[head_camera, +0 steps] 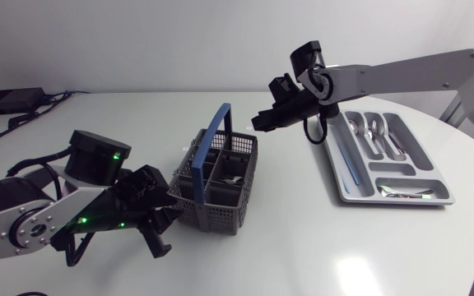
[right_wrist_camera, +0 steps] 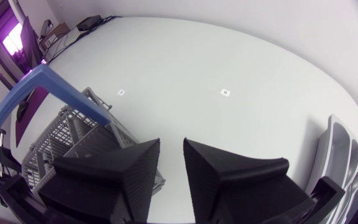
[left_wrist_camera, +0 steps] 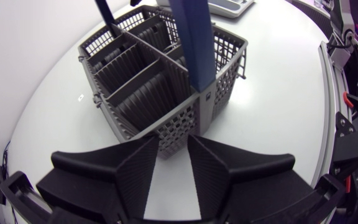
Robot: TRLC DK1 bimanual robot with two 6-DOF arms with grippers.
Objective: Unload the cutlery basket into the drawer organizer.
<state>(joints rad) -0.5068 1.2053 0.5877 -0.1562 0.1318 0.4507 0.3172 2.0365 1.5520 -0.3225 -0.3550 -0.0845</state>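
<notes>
The grey cutlery basket point(head_camera: 212, 215) with its blue handle point(head_camera: 213, 136) stands mid-table. A spoon-like utensil lies in one of its near compartments point(left_wrist_camera: 135, 93); the others look mostly empty. My left gripper point(head_camera: 172, 198) is open, its tips point(left_wrist_camera: 173, 146) low against the basket's end wall and gripping nothing. My right gripper point(head_camera: 258, 123) hangs above the basket's far right corner, open by a narrow gap point(right_wrist_camera: 171, 149) with nothing in it; the basket point(right_wrist_camera: 73, 137) lies below and beside it. The grey drawer organizer point(head_camera: 352, 193) at the right holds spoons point(head_camera: 377, 131).
A thin blue item point(head_camera: 348, 160) lies in the organizer's long left slot, and something shiny point(head_camera: 406, 193) in its front compartment. A black box point(head_camera: 11, 100) with cables sits at the table's far left corner. Bare white tabletop point(head_camera: 286, 238) lies in front of the basket.
</notes>
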